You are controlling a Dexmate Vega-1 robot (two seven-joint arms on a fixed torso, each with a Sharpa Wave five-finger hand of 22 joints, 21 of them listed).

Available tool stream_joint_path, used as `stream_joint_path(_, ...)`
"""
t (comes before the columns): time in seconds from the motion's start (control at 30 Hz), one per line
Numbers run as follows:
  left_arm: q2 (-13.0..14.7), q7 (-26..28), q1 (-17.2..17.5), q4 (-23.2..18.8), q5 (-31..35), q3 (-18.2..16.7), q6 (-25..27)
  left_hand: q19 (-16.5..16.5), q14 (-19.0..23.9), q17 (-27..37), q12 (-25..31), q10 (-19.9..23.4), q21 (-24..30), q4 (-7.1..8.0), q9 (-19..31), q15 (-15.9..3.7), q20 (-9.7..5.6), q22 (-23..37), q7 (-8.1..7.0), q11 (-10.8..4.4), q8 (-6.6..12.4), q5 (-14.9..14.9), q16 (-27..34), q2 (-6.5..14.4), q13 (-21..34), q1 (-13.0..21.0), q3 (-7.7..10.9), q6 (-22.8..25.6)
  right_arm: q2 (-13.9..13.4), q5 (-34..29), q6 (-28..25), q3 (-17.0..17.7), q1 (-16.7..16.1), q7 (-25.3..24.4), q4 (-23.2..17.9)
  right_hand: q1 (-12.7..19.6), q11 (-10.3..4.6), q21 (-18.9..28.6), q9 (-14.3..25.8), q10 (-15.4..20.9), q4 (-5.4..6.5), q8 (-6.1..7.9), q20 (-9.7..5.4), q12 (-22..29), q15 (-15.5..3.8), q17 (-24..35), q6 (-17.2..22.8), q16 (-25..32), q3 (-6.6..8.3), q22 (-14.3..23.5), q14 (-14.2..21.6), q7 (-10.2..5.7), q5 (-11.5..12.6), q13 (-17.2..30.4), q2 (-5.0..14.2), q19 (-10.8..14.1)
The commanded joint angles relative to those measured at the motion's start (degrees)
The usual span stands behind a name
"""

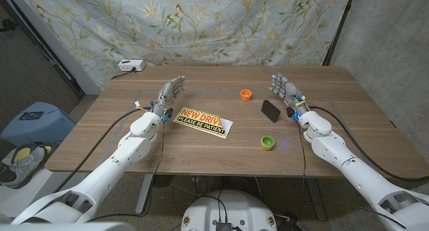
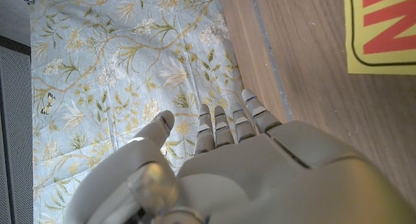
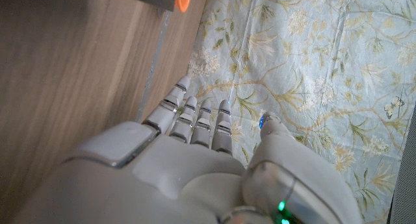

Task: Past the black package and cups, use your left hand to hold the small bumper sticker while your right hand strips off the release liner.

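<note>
Nearest, a green cup (image 1: 267, 142) sits right of centre on the wooden table (image 1: 201, 157). Just beyond it, the yellow bumper sticker (image 1: 203, 122) lies flat at mid-table, its long axis running left to right, the right end angled slightly nearer, text facing the robot. A black package (image 1: 271, 110) stands to its right, an orange cup (image 1: 246, 94) farther back. The left hand (image 1: 170, 95) holds nothing, fingers spread, just beyond the sticker's left end. The right hand (image 1: 285, 89) is likewise released, beside the package.
</note>
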Motion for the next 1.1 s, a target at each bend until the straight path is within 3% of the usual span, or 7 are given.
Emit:
stream_joint_path(0.03, -0.5, -2.3, 0.7, -1.3, 1.3, -1.4, 1.5, 0.4, 0.4, 0.2, 0.3, 0.5, 0.2, -0.27, 0.1, -0.23, -0.14, 0.2, 0.03, -0.07, 0.31, 0.2, 0.2, -0.3, 0.2, 0.8, 0.22, 0.5, -0.6, 0.1, -0.6, 0.5, -1.9, -1.1, -2.5, 0.6, 0.15, 0.2, 0.2, 0.5, 0.06, 0.38, 0.06, 0.3, 0.10, 0.2, 0.4, 0.3, 0.53, 0.1, 0.4, 0.11, 0.4, 0.1, 0.13, 0.3)
stream_joint_path(0.17, 0.0, -3.7, 0.7, -1.9, 1.8, -1.7, 1.9, 0.4, 0.4, 0.1, 0.2, 0.4, 0.0, -0.79, 0.0, -0.29, -0.09, 0.2, 0.03, -0.18, 0.31, 0.3, 0.1, -0.7, 0.2, 1.0, 0.17, 0.6, -0.6, -0.1, -0.6, 0.5, -2.1, -1.4, -2.8, 0.6, 0.16, 0.2, 0.2, 0.4, 0.08, 0.38, 0.07, 0.2, 0.19, 0.2, 0.4, 0.3, 0.61, 0.1, 0.3, 0.13, 0.4, 0.1, 0.10, 0.3)
stream_joint_path(0.3, 1.4, -4.9, 0.5, -3.3, 3.2, -1.6, 2.4, 0.3, 0.3, -0.1, 0.2, 0.5, -0.3, -2.70, -0.1, -0.40, -0.06, 0.0, -0.03, -0.24, 0.29, 0.7, 0.0, -1.5, 0.0, 2.1, 0.43, 0.6, -0.6, -0.3, -0.5, 0.5, -2.4, -1.7, -3.1, 0.5, 0.26, 0.3, 0.2, 0.4, 0.08, 0.37, 0.11, 0.2, 0.32, 0.1, 0.4, 0.3, 0.70, 0.1, 0.3, 0.12, 0.4, 0.1, 0.07, 0.3)
stream_joint_path(0.33, 1.9, -5.3, 0.5, -3.7, 3.5, -1.5, 2.7, 0.7, 0.4, -0.3, 0.2, 0.7, -0.8, -6.70, -0.3, -0.86, -0.62, -0.1, -0.54, -0.71, 0.39, 2.0, -0.2, -2.1, -0.2, 4.6, 1.19, 1.1, -0.6, -0.4, -0.4, 0.5, -2.4, -1.7, -3.2, 0.5, 0.29, 0.3, 0.2, 0.4, 0.08, 0.37, 0.13, 0.2, 0.29, 0.1, 0.4, 0.3, 0.71, 0.1, 0.3, 0.12, 0.4, 0.1, 0.06, 0.3)
stream_joint_path(0.37, 2.5, -5.8, 0.4, -4.2, 3.9, -1.4, 2.9, 1.0, 0.6, -0.3, 0.2, 0.9, -0.9, -8.07, -0.3, -1.34, -0.99, -0.1, -1.05, -1.19, 0.42, 2.5, -0.1, -2.4, -0.3, 5.4, 1.26, 1.4, -0.6, -0.5, -0.2, 0.5, -2.5, -1.8, -3.2, 0.5, 0.28, 0.3, 0.2, 0.4, 0.08, 0.37, 0.14, 0.2, 0.30, 0.0, 0.4, 0.3, 0.73, 0.1, 0.2, 0.11, 0.4, 0.1, 0.05, 0.3)
stream_joint_path(0.67, 6.3, -12.4, -0.4, -6.3, 4.3, -1.0, 3.5, 0.7, -0.7, -0.3, -0.5, -0.8, -2.1, -11.86, -0.5, -1.04, -0.75, -0.1, -2.10, -1.13, -0.09, 5.0, -0.6, -4.2, -0.5, 8.1, 0.74, 0.8, -1.0, -1.0, 0.9, 1.1, -4.3, -3.3, -5.0, 0.4, 0.37, 0.3, 0.2, 0.1, 0.05, 0.35, 0.21, 0.1, 0.43, -0.1, 0.4, 0.2, 0.91, 0.1, 0.1, 0.10, 0.3, 0.1, -0.05, 0.2)
stream_joint_path(1.1, 10.7, -18.9, -2.2, -8.2, 8.2, 1.3, 2.5, -1.1, -4.9, -0.2, -1.3, -5.5, -4.1, -11.99, -0.5, 0.08, -0.74, -0.1, -2.08, 0.62, -0.83, 7.3, -0.9, -5.9, -0.5, 9.5, -1.43, -3.4, -2.2, -1.9, 1.9, 2.1, -7.4, -6.3, -8.4, 0.3, 0.87, 0.3, 0.2, -0.4, 0.04, 0.30, 0.33, 0.0, 0.60, -0.4, 0.2, 0.2, 1.18, 0.1, -0.2, 0.24, 0.3, 0.1, -0.12, 0.1)
